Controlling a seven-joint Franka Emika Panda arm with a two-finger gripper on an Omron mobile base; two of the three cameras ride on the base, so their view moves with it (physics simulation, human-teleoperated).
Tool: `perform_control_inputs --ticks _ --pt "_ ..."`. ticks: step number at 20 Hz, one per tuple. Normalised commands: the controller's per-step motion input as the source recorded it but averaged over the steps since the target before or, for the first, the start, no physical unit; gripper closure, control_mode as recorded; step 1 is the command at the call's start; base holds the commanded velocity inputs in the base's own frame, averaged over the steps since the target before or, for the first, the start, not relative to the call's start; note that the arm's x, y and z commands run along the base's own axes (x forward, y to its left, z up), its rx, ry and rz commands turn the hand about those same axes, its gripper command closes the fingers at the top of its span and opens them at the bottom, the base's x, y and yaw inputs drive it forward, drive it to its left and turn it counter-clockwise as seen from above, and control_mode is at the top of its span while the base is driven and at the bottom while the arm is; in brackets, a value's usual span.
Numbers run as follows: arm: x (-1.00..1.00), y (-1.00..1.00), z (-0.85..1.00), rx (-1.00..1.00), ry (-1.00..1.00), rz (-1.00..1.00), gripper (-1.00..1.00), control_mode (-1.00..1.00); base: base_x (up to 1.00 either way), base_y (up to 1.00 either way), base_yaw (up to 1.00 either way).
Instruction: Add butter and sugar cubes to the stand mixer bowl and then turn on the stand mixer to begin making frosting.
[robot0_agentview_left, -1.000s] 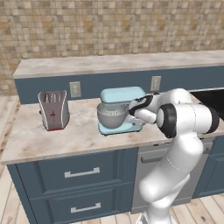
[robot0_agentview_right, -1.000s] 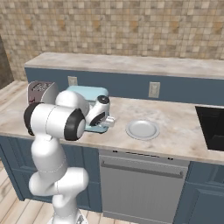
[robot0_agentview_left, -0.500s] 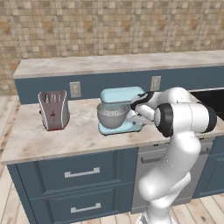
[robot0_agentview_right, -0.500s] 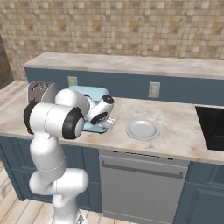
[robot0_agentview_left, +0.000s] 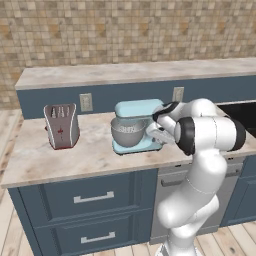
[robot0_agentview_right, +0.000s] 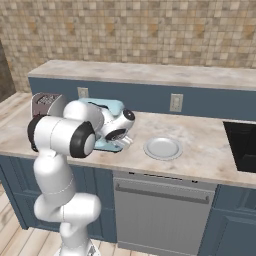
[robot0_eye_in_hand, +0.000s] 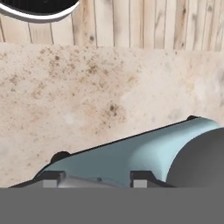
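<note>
- Jaws first: our gripper (robot0_eye_in_hand: 96, 178) has its two dark tips a little apart with nothing between them, so we call it open and holding nothing.
- Right under the tips we see the light blue base of the stand mixer (robot0_agentview_left: 137, 125), very close.
- Just beside the tips, on one side, sits the round grey wall of the stand mixer bowl (robot0_agentview_left: 129, 133).
- Past the tips lies the speckled counter (robot0_eye_in_hand: 109, 87), and beyond its edge the wooden floor (robot0_eye_in_hand: 144, 22).
- What has changed: over the last second our hand has tilted and shifted slightly beside the mixer and now sits against its front side. The mixer, the bowl and the white plate (robot0_agentview_right: 162, 148) have not moved.
- We cannot spot the butter or the sugar cubes anywhere, not on the counter and not on the plate. We cannot look inside the bowl from these views.
- We guess the butter and sugar may already be in the bowl, and that we are now reaching for the switch.
- We cannot see a switch or knob, so the tips must feel along the mixer body with care and not push the mixer away.
</note>
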Motion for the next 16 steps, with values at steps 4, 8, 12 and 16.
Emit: perform_control_inputs --ticks 4,8,12,16 --pt "0.28 -0.41 0.0 0.22 0.01 0.03 1.0 -1.0 0.0 0.0 0.0" --pt "0.26 -0.45 0.0 0.33 0.06 0.08 1.0 -1.0 0.0 0.0 0.0" --pt "0.27 -0.49 0.0 0.4 0.07 0.15 1.0 -1.0 0.0 0.0 0.0" --pt "0.29 -0.52 0.0 0.44 0.07 0.2 1.0 -1.0 0.0 0.0 0.0"
